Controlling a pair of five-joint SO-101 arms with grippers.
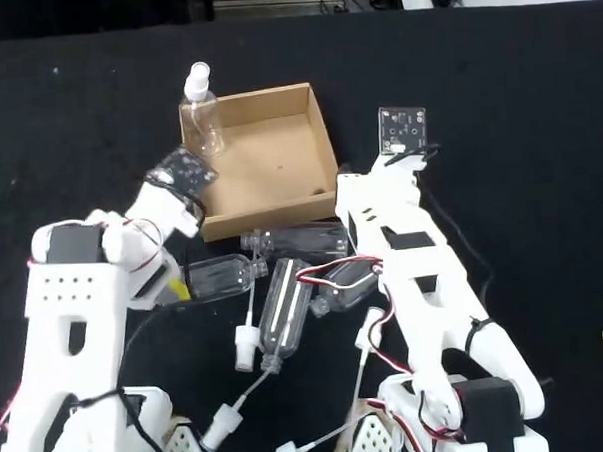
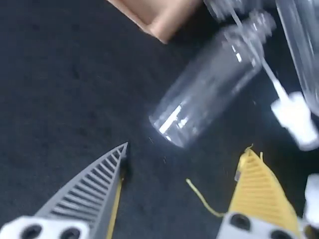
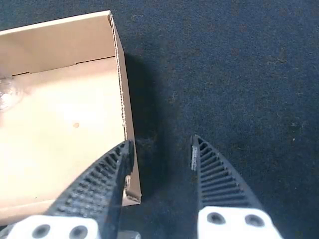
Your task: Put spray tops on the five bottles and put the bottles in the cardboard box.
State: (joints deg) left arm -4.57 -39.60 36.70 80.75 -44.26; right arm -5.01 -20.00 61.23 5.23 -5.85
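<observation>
1. Jaws spread and empty on both arms — the left gripper (image 2: pixel 186 149) sits just short of a lying, uncapped bottle (image 2: pixel 209 87); the right gripper (image 3: pixel 162 144) hovers over a corner of the cardboard box (image 3: pixel 117 74).
2. Clear plastic looks light, slick and prone to rolling; I'd pinch it across mid-body.
3. High view adds what the wrist views lack — four bottles (image 1: pixel 285 307) lying among loose spray tops (image 1: pixel 247 346), and one capped bottle (image 1: pixel 202 115) standing in the box's far corner.
</observation>
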